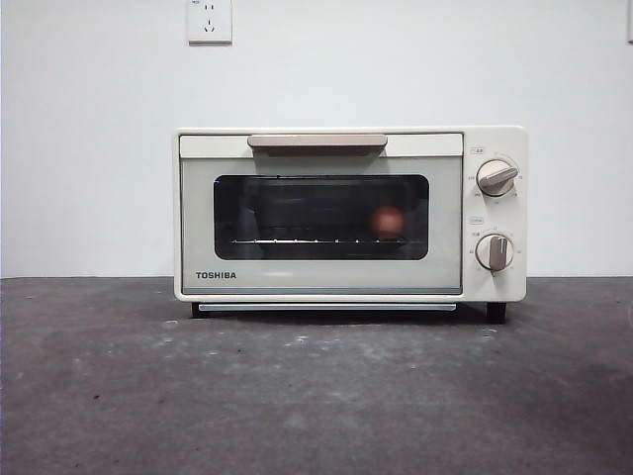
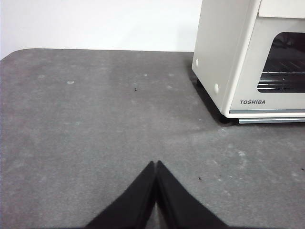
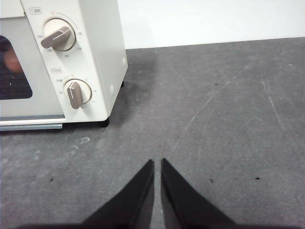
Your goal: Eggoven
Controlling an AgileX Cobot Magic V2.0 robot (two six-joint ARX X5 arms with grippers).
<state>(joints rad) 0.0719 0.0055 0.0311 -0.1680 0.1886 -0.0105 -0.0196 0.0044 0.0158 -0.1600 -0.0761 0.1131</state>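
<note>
The cream Toshiba toaster oven [image 1: 445,277] stands at the back middle of the table with its door shut. The reddish-brown egg [image 1: 388,221] lies on the rack inside, seen through the dark glass at the right; a sliver of it shows in the right wrist view [image 3: 10,62]. My left gripper [image 2: 156,164] is shut and empty over bare table, apart from the oven's left side [image 2: 219,47]. My right gripper [image 3: 157,162] is shut and empty over bare table, apart from the oven's dial side [image 3: 102,57]. Neither arm shows in the front view.
The dark grey tabletop [image 1: 316,396] stretches in front of the oven. A white wall with a socket [image 1: 209,20] is behind. The tan handle [image 1: 316,142] and two grey dials [image 1: 496,178] face forward.
</note>
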